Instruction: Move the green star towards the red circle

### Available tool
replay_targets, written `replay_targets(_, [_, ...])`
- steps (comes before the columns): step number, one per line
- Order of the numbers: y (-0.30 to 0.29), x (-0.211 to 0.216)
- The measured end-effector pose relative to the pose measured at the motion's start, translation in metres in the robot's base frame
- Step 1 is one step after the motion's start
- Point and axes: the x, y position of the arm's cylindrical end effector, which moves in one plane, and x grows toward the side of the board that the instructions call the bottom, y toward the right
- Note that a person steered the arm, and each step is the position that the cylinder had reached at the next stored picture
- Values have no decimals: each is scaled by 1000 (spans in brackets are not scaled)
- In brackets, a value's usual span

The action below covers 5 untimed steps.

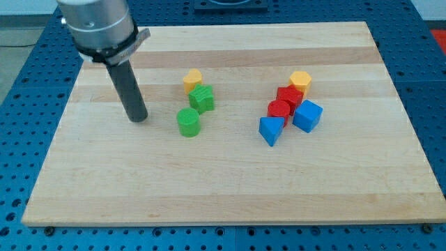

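Left of the board's middle you see the green star point(201, 98), squat, with no clear long axis; which way its points face you cannot tell from this view. It touches a yellow block point(192, 79) just above it toward the view's top, and a green round block point(188, 122) sits just below it. The red circle point(279, 110) lies well apart to the view's right, packed in a cluster with a second red block point(290, 95), a yellow hexagon-like block point(300, 80), a blue triangle point(271, 130) and a blue cube point(307, 116). You count two green, two yellow, two red and two blue blocks, eight in all.

Your arm carries no gripper, only the dark rod; my tip point(137, 118) rests on the board to the view's left of both green blocks, near but not touching them.

The board point(230, 192) is pale striped wood, lying on a blue perforated table point(432, 84)
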Motion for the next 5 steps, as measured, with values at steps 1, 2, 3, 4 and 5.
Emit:
replay_targets(1, [29,-32])
replay_targets(2, [76,-33])
replay_targets(3, [102,-30])
replay_targets(4, [122,-27])
replay_targets(5, [112,-13])
